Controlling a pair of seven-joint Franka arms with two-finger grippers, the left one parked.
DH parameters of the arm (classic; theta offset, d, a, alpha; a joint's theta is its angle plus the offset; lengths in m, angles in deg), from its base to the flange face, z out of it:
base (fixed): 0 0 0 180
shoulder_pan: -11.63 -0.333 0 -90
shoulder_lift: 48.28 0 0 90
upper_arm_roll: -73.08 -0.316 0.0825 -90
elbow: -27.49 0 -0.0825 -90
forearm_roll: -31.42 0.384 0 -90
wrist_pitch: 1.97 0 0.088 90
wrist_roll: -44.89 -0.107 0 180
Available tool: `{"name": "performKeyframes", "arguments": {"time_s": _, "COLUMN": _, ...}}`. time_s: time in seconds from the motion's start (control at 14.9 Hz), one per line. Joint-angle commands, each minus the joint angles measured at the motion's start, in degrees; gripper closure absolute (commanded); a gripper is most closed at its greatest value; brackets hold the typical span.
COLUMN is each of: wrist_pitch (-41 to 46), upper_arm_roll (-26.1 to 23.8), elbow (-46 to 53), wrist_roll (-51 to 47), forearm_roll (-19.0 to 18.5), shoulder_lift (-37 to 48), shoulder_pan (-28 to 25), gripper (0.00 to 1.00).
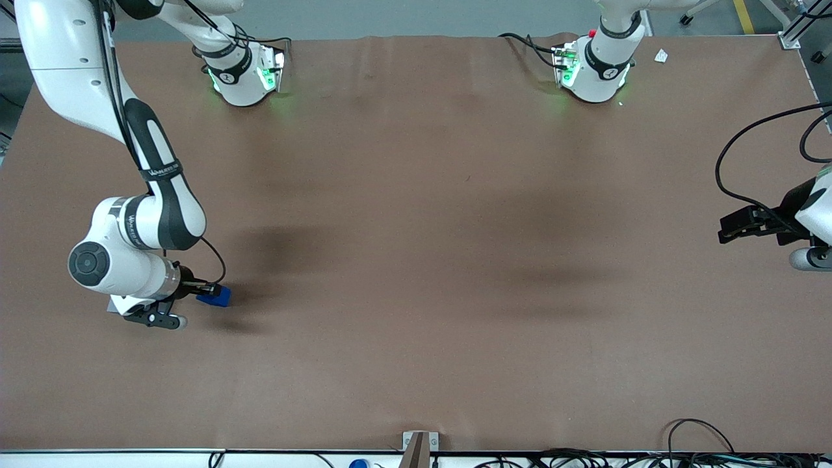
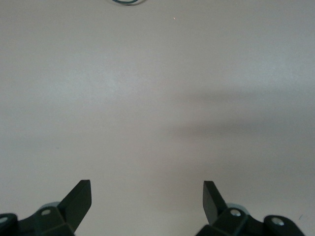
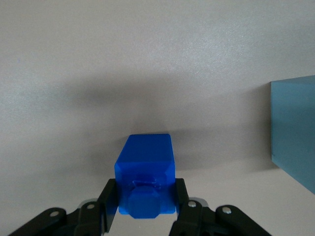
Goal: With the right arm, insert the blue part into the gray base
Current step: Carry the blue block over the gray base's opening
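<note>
On the brown counter (image 1: 416, 260), toward the working arm's end, the hand (image 3: 145, 201) grips the blue part (image 3: 145, 172) between its fingers; the part is bright blue with an octagonal stub.

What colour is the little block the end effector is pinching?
Bright blue: the blue part between the end effector's fingers, clearest in the right wrist view.

A small bright blue plastic block (image 3: 145, 169) with a stubby peg is gripped between the gripper (image 3: 143, 206) fingers. A light gray plastic block (image 3: 294, 130) is seen just beside it on the tabletop (image 3: 157, 59).
</note>
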Motion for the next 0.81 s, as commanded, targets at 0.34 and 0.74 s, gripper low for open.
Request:
{"name": "performKeyframes", "arguments": {"time_s": 0.34, "wrist_pitch": 8.4, "upper_arm_roll": 0.0, "elbow": 3.3, "wrist_roll": 0.5, "forearm_roll": -1.2, "shoulder_lift": 2.7, "shoulder_pan": -0.4, "gripper": 0.99}}
{"name": "performKeyframes", "arguments": {"time_s": 0.74, "wrist_pitch": 25.2, "upper_arm_roll": 0.1, "elbow": 11.3, "wrist_roll": 2.7, "forearm_roll": -3.6, "shoulder_lift": 9.2, "shoulder_pan": 0.1, "gripper": 1.0}}
